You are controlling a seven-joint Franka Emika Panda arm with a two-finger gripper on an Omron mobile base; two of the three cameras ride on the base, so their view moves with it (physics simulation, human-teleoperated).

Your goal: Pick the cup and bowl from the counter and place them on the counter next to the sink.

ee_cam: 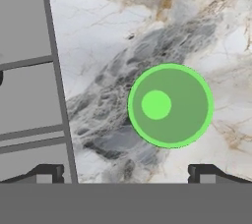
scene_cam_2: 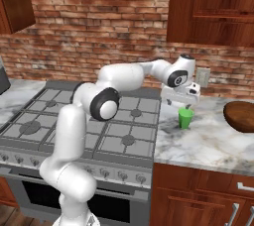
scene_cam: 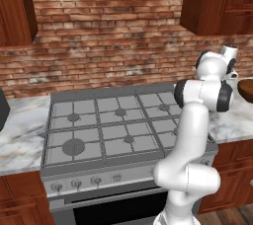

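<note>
claw wide above cup, stove beside

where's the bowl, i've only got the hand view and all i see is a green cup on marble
Observer: The bowl sits on the counter to the right of the cup, at the right edge of the right base view.
Operator: is the hand above the cup or off to one side
Observer: Above it. In the right base view the gripper hangs just over the cup, not touching it.
Operator: fingers open?
Observer: Yes, the fingers stand wide apart, with nothing between them.
Operator: what's that grey grid on my left
Observer: That is the stove, a gas cooktop with knobs on its front, set into the counter left of the cup.
</note>
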